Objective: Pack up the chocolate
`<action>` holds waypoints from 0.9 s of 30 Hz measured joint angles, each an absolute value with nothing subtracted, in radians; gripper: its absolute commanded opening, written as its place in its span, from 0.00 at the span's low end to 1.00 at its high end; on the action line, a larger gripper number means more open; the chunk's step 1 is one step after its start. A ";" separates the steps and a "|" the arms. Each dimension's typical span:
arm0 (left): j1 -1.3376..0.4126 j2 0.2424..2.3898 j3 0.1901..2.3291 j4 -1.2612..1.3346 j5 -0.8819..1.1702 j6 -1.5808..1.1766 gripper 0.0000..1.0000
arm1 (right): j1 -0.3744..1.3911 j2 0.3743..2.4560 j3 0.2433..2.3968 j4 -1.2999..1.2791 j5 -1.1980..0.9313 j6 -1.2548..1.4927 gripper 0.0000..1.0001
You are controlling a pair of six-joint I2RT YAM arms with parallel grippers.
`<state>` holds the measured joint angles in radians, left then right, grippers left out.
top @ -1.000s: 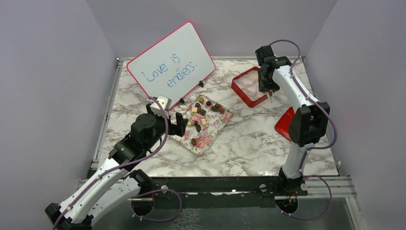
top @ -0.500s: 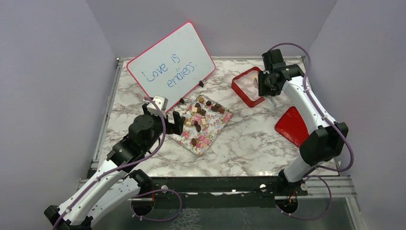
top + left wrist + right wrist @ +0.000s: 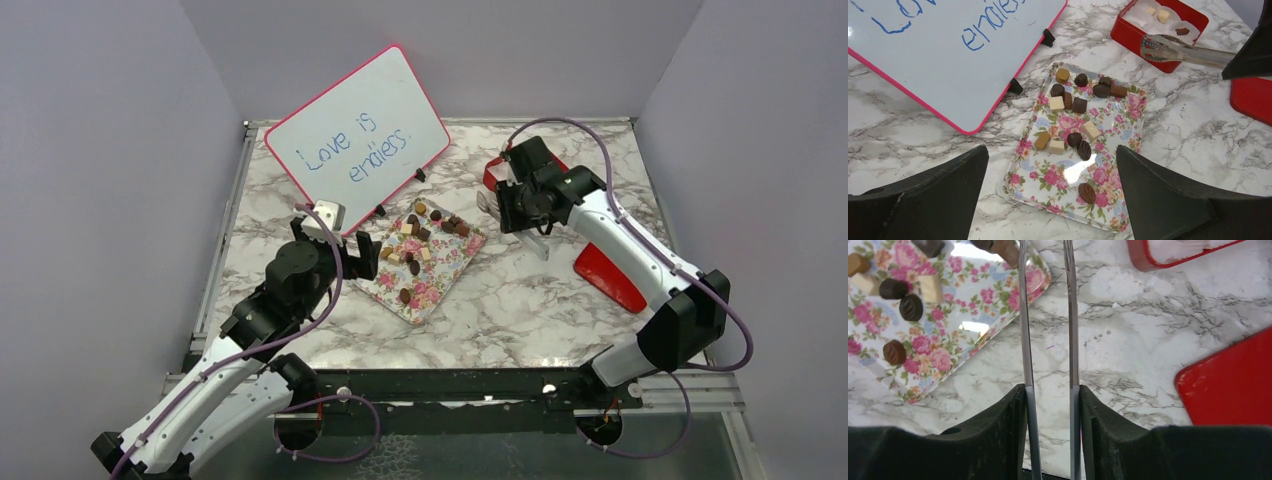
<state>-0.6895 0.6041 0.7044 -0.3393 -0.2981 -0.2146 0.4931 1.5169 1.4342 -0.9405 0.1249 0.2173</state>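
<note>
Right gripper [image 3: 1050, 390], clamped on empty tongs [image 3: 1178, 50], had swung from red box [image 3: 1122, 35], upper right, toward centre tray [image 3: 1108, 165]; next chocolate [image 3: 1079, 105] pickup likely. Left gripper [image 3: 1052, 150] gaped, empty.

The left arm [image 3: 205, 382] and right arm [image 3: 625, 245] are built alike, with white shells on the long links and rounded black joint housings. A thin purple cable [image 3: 560, 121] loops along each. The left wrist carries a small white camera block [image 3: 328, 214], and its fingers [image 3: 923, 200] are matte black wedges.
</note>
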 measured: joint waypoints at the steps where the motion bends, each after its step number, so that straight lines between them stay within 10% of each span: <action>1: -0.690 0.601 0.704 -0.339 -0.302 -0.215 0.99 | 0.516 1.507 1.423 -0.933 0.124 0.221 0.43; 27: -0.690 0.496 0.704 -0.339 -0.408 -0.216 0.99 | 0.952 1.688 1.402 -0.897 0.220 0.437 0.45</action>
